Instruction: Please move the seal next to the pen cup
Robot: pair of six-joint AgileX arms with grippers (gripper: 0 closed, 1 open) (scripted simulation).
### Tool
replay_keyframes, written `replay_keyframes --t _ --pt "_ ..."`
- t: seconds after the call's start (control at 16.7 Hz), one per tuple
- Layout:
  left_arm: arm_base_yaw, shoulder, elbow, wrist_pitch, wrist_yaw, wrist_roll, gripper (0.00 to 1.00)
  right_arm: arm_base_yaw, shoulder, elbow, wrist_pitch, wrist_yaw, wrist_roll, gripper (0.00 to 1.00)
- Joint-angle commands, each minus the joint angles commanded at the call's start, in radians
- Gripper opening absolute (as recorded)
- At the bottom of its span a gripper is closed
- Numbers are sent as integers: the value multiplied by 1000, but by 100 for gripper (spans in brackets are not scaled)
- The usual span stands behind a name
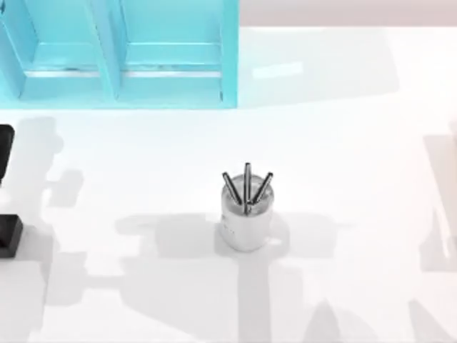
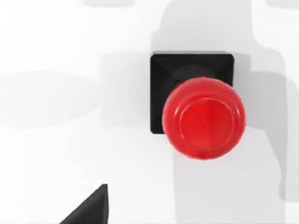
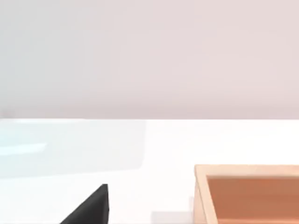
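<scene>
Where table lies matte, seal (image 2: pixel 203 117) glossy, round-knobbed, square-based

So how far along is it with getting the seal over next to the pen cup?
Nothing looks done yet. The pen cup stands alone mid-table with no seal beside it. In hand: the left wrist view looks straight down on the seal, upright on the table, so the left arm, at the top view's left edge, seems lined up above it. Grasping, carrying and placing remain.
</scene>
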Motion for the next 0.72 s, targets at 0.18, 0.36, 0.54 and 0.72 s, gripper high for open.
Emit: replay_keyframes --t 0.18,0.36,0.54,0.72 --pt "9 130 119 -98 0 11 100 0 0 0 0 0 0 100" --pt "12 181 166 -135 0 15 100 0 0 0 0 0 0 100" --pt "12 181 166 -135 0 15 100 0 0 0 0 0 0 100" --pt "8 182 147 -117 0 13 100 0 0 0 0 0 0 100"
